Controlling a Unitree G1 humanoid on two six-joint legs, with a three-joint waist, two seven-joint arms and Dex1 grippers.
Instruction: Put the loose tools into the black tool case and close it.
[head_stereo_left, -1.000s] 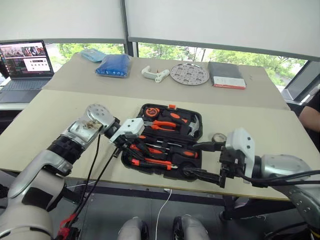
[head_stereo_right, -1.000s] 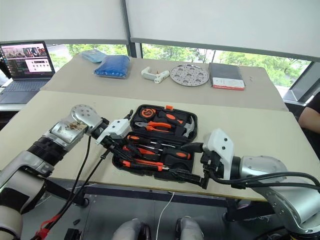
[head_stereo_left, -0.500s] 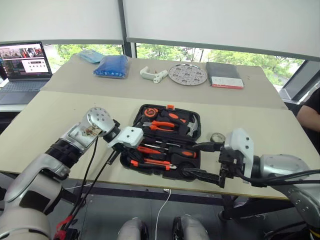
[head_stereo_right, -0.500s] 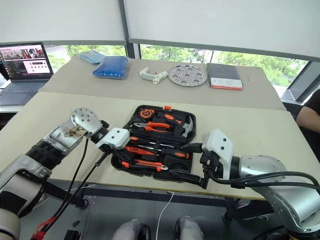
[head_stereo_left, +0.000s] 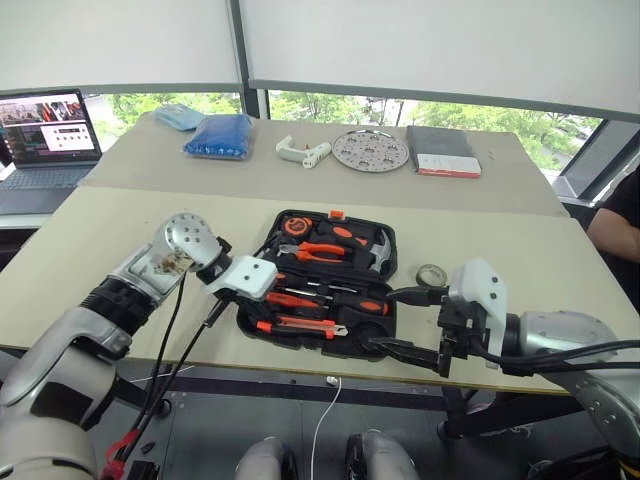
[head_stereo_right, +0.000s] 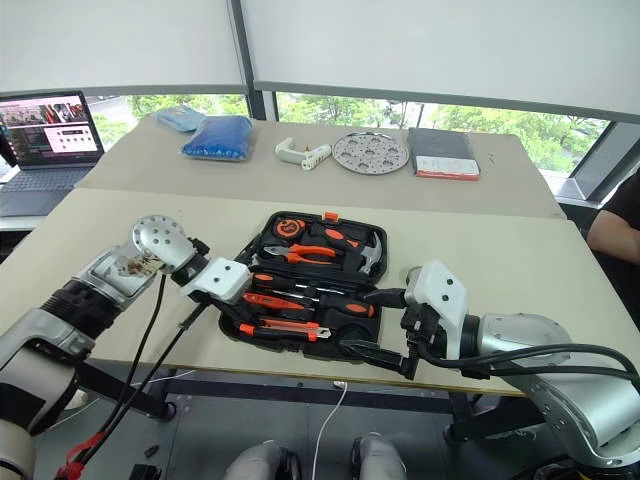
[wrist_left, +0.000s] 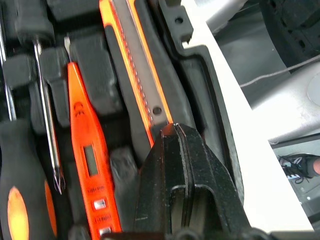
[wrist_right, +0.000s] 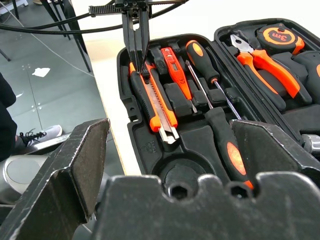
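Note:
The black tool case (head_stereo_left: 392, 318) lies open near the table's front edge. In its front slots are an orange-black utility knife (wrist_right: 156, 104), a slim orange tester screwdriver (wrist_left: 88, 150) and two orange-and-black screwdrivers (wrist_right: 199, 56). My left gripper (wrist_left: 175, 131) is shut at the case's front-left corner. Its tips rest on the knife's end and hold nothing. A small tape roll (head_stereo_left: 433, 274) lies on the table just right of the case. My right gripper (head_stereo_left: 396, 322) hangs open at the case's front-right corner.
Orange pliers (head_stereo_left: 325, 250), a hammer (head_stereo_left: 380, 250) and a tape measure (head_stereo_left: 298, 224) fill the case's far half. Left of the table is a laptop; on the back table are a blue bag (head_stereo_left: 220, 133), a round perforated plate (head_stereo_left: 370, 150) and a dark book (head_stereo_left: 443, 152). A person's arm (head_stereo_left: 615, 225) shows far right.
My left gripper has moved slightly from the case's left side to its front-left corner and tipped down onto the knife's end. The right gripper has stayed put.

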